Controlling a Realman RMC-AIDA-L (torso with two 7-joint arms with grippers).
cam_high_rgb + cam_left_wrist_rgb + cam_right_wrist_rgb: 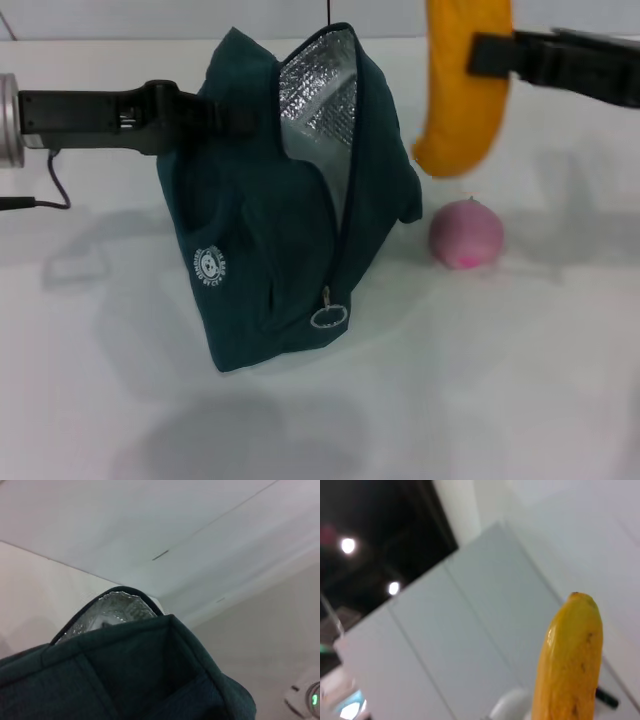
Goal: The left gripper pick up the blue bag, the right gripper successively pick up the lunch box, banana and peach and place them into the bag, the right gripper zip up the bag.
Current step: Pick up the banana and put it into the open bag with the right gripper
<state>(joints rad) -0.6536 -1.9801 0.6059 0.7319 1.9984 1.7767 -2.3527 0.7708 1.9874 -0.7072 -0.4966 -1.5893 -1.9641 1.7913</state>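
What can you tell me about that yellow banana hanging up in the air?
The banana is long, curved and deep yellow with an orange tinge and a few faint dark flecks. It hangs roughly upright in mid-air, its rounded lower tip pointing down, touching neither table nor bag. The right gripper, a black clamp reaching in from the right, is shut on its side. It hangs beside the blue bag, above the peach.

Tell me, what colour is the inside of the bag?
Shiny silver, with a crinkly foil look. The blue bag's lining shows best in the head view.
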